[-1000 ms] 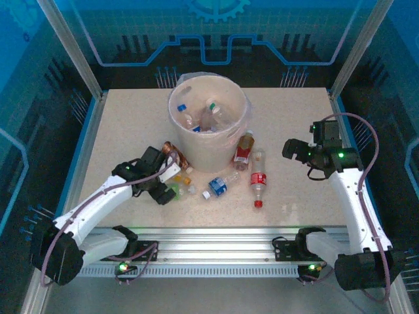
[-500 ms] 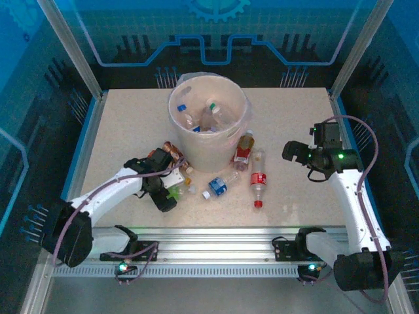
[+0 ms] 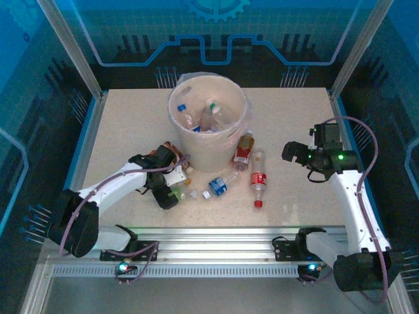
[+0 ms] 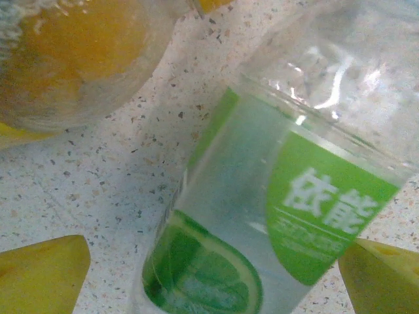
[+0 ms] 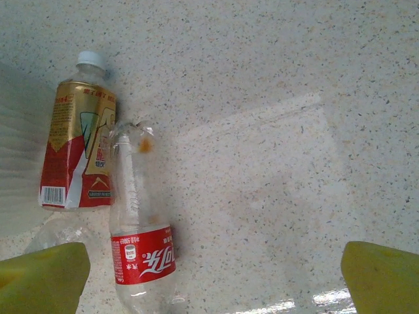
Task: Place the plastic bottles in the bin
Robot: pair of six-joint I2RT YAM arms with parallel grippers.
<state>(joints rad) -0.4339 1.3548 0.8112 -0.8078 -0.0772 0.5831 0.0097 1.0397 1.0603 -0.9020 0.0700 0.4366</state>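
Note:
The bin [image 3: 171, 112], a white bucket, stands at the table's middle back with several plastic bottles [image 3: 208, 116] inside. More bottles lie in front of it: a gold-and-red one [image 3: 243, 149], a red-label one [image 3: 258, 183], a blue-label one [image 3: 219, 185] and a brown one [image 3: 171, 149]. My left gripper [image 3: 171, 190] is low over a green-label bottle [image 4: 262, 222], open, with its yellow fingertips [image 4: 42, 275] on either side of it. An orange bottle [image 4: 78, 59] lies just beyond. My right gripper [image 5: 213, 281] hangs open over bare table, right of the red-label bottle [image 5: 141, 242].
Blue rails [image 3: 85, 140] edge the table left and right, and a metal rail [image 3: 209, 239] runs along the front. Bare tabletop lies between the bottles and the right arm [image 3: 347, 183], and also left of the bin.
My left arm has swung right and lower, bringing its gripper over the green-label bottle. The right arm has barely moved.

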